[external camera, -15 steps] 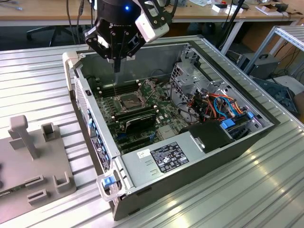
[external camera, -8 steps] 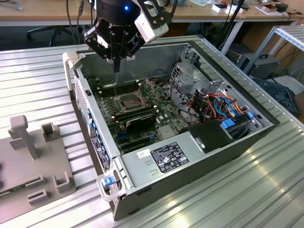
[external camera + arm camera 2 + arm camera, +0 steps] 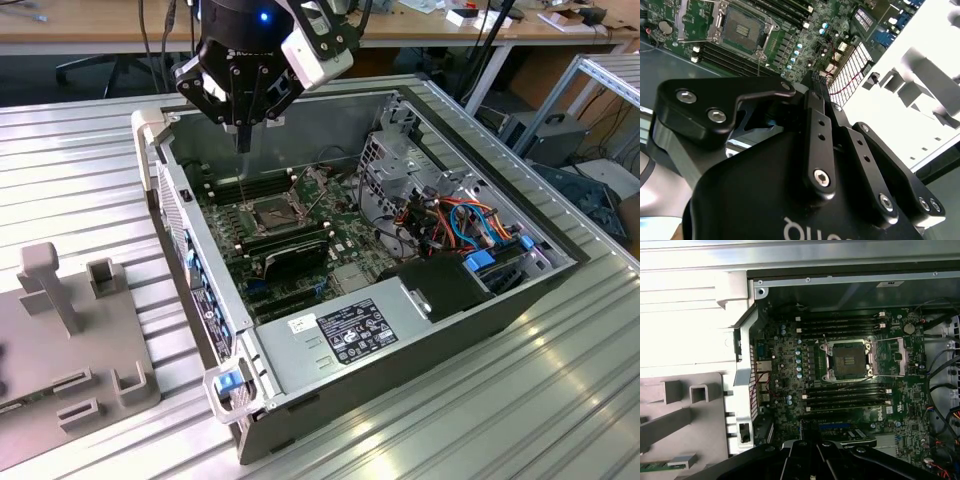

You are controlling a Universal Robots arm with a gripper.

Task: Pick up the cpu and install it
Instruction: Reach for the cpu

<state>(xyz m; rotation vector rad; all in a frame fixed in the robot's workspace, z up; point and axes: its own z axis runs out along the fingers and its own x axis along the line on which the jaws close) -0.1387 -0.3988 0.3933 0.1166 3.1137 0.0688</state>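
The cpu is out of view. My gripper (image 3: 243, 143) hangs over the open computer case, above the back left part of the motherboard (image 3: 340, 235) in the exterior view. Its black fingers (image 3: 816, 92) taper together to a narrow tip, shut, and nothing shows between them. The dark square socket (image 3: 272, 212) lies a little below and to the exterior view's right of the tip. It looks bare inside in the first wrist view, socket (image 3: 850, 360), with its metal frame (image 3: 890, 357) swung open beside it.
Long black memory slots (image 3: 845, 322) flank the socket on both sides. A power supply (image 3: 345, 330) and bundled cables (image 3: 470, 225) occupy the case's near and right parts. A grey fixture (image 3: 70, 330) with slots and posts stands outside the case on the ribbed metal table (image 3: 520, 400).
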